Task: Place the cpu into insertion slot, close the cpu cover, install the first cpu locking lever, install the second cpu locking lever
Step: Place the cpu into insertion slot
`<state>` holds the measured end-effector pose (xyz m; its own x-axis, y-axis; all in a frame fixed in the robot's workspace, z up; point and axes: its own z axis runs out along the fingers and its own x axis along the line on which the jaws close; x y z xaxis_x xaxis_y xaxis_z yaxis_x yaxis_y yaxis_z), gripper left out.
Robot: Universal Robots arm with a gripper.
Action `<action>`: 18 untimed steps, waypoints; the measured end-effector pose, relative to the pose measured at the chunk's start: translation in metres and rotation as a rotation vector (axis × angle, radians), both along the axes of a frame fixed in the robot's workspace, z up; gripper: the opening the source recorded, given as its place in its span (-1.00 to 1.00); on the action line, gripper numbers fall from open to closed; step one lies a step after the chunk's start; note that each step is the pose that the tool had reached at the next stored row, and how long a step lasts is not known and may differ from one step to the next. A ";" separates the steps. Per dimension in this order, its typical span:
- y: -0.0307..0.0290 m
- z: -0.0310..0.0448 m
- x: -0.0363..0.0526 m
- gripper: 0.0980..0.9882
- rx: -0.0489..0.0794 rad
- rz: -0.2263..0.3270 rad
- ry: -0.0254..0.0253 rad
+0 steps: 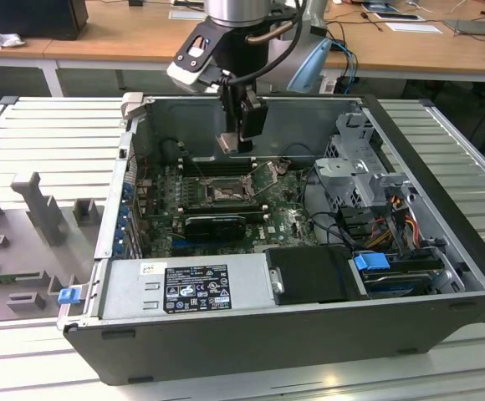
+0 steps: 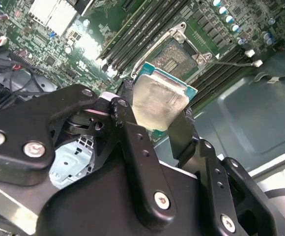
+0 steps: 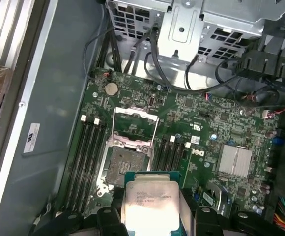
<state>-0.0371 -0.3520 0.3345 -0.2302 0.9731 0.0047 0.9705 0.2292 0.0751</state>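
Note:
My gripper (image 1: 234, 144) hangs inside the open computer case, shut on the cpu (image 1: 232, 143), a flat silver-grey chip on a green carrier. In both wrist views the cpu (image 2: 159, 101) (image 3: 150, 201) sits clamped by its edges between the black fingers (image 2: 127, 105). It is above the insertion slot (image 3: 123, 166) (image 2: 179, 55) (image 1: 224, 194) and set off to one side, not touching it. The dark square socket lies bare. The cpu cover (image 3: 135, 112) stands swung up and open on the slot's right side in the exterior view.
Long black memory slots (image 3: 86, 157) flank the socket on both sides. A silver power supply (image 1: 184, 284) fills the case's near edge and a metal drive cage (image 1: 368, 167) with cables stands at the exterior view's right. A finned heat sink (image 3: 236, 160) sits on the board.

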 end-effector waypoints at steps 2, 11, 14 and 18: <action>0.0000 -0.0042 0.0000 -0.03 -0.002 -0.019 0.0000; 0.0000 -0.0106 0.0000 -0.03 -0.002 -0.078 0.0001; 0.0000 -0.0124 0.0000 -0.03 -0.002 -0.079 0.0002; 0.0000 -0.0150 0.0000 -0.03 -0.002 -0.080 0.0002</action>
